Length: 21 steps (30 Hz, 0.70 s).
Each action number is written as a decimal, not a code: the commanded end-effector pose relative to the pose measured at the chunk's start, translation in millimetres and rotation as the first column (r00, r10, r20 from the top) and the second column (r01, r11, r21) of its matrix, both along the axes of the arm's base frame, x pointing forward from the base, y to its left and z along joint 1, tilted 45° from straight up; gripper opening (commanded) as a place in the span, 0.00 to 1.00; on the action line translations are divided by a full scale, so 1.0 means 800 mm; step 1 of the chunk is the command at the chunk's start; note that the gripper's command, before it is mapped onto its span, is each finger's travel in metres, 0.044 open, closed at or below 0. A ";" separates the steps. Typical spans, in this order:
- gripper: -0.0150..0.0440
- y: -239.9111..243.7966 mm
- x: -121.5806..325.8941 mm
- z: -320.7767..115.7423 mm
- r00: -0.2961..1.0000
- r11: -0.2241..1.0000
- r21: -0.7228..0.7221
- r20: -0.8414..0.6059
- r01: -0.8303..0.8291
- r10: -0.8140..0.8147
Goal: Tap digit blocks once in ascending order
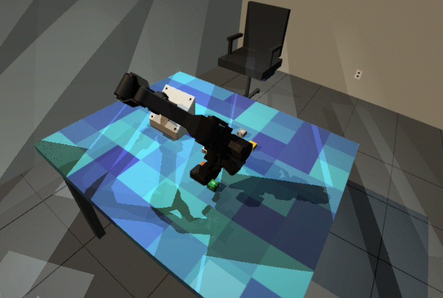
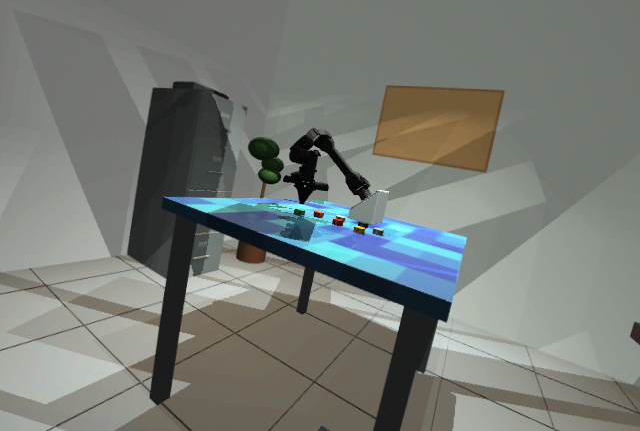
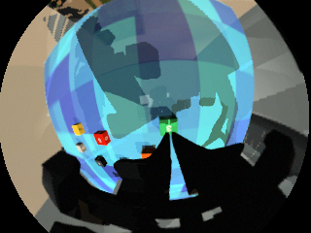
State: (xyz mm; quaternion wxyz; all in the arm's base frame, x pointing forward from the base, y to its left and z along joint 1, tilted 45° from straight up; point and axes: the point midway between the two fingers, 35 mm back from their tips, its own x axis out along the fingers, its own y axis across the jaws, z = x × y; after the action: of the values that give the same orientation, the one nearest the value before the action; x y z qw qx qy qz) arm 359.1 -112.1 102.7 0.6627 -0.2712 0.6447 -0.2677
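Note:
My gripper [image 2: 301, 202] [image 3: 170, 135] is shut and empty, with its tips above the table and just in front of the green block [image 1: 213, 184] [image 2: 299, 211] [image 3: 168, 127] in the wrist view. The green block's digit is too blurred to read surely. An orange block [image 1: 202, 163] [image 2: 318, 214] [image 3: 148, 154] is partly behind the gripper. A red block [image 2: 338, 221] [image 3: 102, 138], a yellow block [image 1: 253, 145] [image 2: 359, 230] [image 3: 78, 129], a grey block [image 1: 241, 132] [image 2: 378, 231] [image 3: 81, 148] and a black block [image 3: 100, 161] lie farther off. A white block [image 1: 204, 151] is mostly hidden by the arm.
The white arm mount [image 1: 181, 98] [image 2: 373, 207] stands on the table [image 1: 282, 273] [image 2: 413, 266] behind the blocks. An office chair [image 1: 250, 59] stands beyond the table. A cabinet [image 2: 170, 173] and a plant [image 2: 263, 148] stand behind it in the exterior view.

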 end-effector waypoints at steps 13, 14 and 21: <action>0.29 -0.020 0.001 -0.020 1.000 1.000 -0.005 -0.002 -0.005 0.005; 0.29 -0.022 0.001 -0.021 1.000 1.000 -0.005 -0.002 -0.005 0.005; 0.29 -0.025 0.000 -0.025 1.000 1.000 -0.005 -0.002 -0.005 0.005</action>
State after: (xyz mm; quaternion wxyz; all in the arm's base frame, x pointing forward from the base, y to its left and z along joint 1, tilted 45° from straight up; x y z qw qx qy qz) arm 359.8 -130.4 84.7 0.6631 -0.2745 0.6430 -0.2674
